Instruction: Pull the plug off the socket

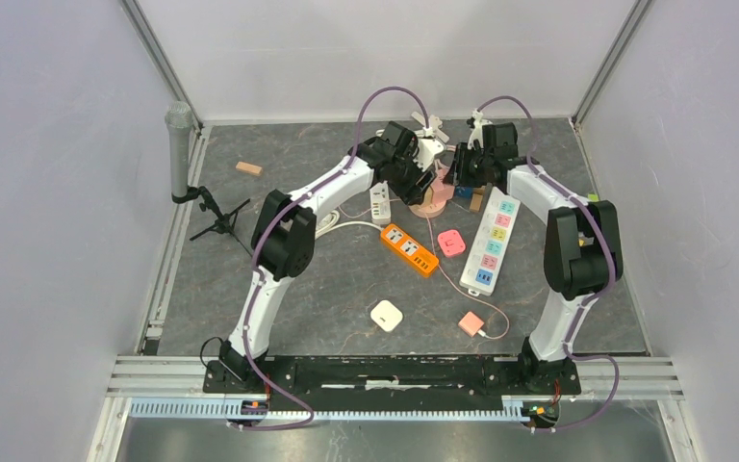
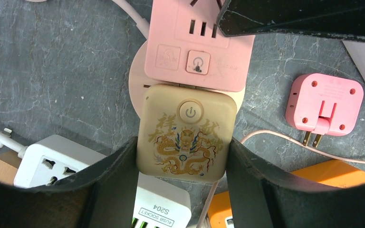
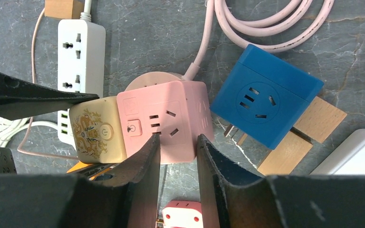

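A cream cube plug (image 2: 183,133) with a gold dragon print is plugged into the side of a pink cube socket (image 2: 197,42) on a round pink base. My left gripper (image 2: 180,145) is shut on the cream plug, one finger on each side. My right gripper (image 3: 177,137) hangs over the pink socket (image 3: 166,123). Its fingers stand a narrow gap apart with their tips over the socket's top face and nothing between them. The cream plug shows in the right wrist view (image 3: 97,130) too. Both grippers meet at the back middle of the table in the top view, the left gripper (image 1: 414,178) and the right gripper (image 1: 462,166).
A white power strip (image 2: 52,164) lies beside the plug. A blue cube socket (image 3: 266,95) rests on wooden blocks (image 3: 313,123). A pink adapter (image 2: 324,104), an orange strip (image 1: 408,248) and a long white strip (image 1: 494,241) lie nearby. A microphone stand (image 1: 181,144) is at the left.
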Action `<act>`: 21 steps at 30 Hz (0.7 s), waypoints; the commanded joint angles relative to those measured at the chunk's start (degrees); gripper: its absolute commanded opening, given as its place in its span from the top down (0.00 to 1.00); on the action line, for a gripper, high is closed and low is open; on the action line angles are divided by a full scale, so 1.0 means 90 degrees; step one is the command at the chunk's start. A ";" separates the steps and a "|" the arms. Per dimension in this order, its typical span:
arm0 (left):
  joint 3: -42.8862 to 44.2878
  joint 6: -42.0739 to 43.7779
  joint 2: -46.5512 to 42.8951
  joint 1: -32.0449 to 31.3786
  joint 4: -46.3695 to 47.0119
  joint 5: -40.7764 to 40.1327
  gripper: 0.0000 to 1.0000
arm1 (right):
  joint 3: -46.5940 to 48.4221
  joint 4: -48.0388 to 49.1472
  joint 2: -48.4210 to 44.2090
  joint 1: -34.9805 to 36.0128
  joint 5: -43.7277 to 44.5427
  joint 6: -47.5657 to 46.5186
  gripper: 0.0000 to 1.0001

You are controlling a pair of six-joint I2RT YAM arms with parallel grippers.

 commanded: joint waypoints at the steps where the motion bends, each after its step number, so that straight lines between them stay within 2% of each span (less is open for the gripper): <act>1: 0.0240 -0.0076 -0.0642 -0.0032 0.0083 0.0714 0.83 | -0.0636 -0.0775 0.0301 0.0276 0.0165 -0.0529 0.65; 11: 0.0031 -0.0440 -0.0896 -0.0018 0.0448 0.0343 0.97 | -0.0759 -0.0723 0.0221 0.0305 0.0676 -0.0446 0.66; 17: -0.0129 -0.1141 -0.0981 0.0025 0.0713 -0.0086 0.98 | -0.0545 -0.1163 0.0367 0.0304 0.0918 -0.0337 0.66; 21: -0.0043 -0.1555 -0.0904 0.0036 0.0646 0.0248 0.98 | -0.0466 -0.1268 0.0399 0.0304 0.0891 -0.0435 0.67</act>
